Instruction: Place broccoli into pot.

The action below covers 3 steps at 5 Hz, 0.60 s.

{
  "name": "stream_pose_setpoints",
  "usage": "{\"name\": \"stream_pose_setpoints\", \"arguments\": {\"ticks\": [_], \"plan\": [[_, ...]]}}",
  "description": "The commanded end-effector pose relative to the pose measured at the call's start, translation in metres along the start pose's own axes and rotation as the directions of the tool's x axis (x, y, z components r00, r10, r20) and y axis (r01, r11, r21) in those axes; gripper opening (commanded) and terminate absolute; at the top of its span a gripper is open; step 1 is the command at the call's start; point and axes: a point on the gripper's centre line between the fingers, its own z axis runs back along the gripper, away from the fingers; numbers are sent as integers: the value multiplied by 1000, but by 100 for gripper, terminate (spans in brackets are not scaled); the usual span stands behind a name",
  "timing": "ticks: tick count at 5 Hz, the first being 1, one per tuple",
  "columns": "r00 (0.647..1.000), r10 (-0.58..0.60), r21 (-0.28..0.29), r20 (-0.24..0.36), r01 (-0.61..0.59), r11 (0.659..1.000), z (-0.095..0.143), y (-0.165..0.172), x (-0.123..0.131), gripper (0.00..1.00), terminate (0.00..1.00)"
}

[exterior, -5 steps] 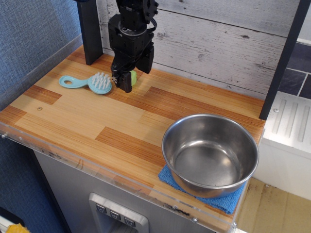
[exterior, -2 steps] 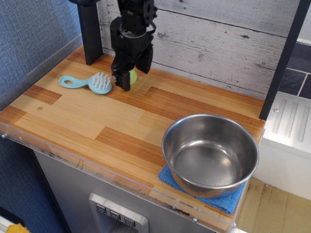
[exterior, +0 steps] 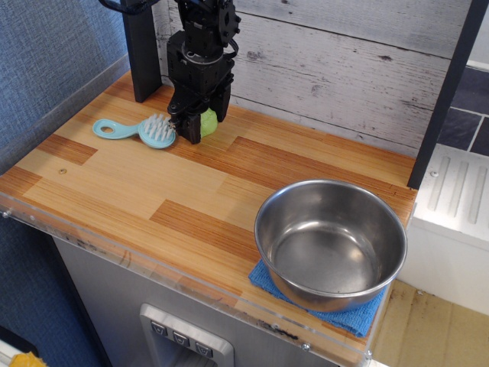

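The broccoli, a small lime-green lumpy toy, sits at table level at the back left of the wooden tabletop. My black gripper comes down over it from above. The jaws stand close on either side of the broccoli and appear shut on it. One finger stands between the broccoli and the brush. The pot, a large shiny steel bowl, stands empty at the front right, far from the gripper.
A light-blue brush with white bristles lies just left of the gripper. A blue cloth lies under the pot at the table's front edge. A black post stands behind, by the plank wall.
The jaws have narrowed around the broccoli, and the gripper has shifted slightly left. The broccoli, brush and pot stay where they were.
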Motion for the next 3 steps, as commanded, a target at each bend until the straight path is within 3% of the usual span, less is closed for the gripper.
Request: {"name": "stream_pose_setpoints", "arguments": {"ticks": [1,2,3], "plan": [[1000,-14,-48,15,15,999,18,0,10,0,0],[1000,-15,-56,19,16,998,25,1,7,0,0],[992,-89,-50,84,93,994,47,-4,9,0,0]]}}
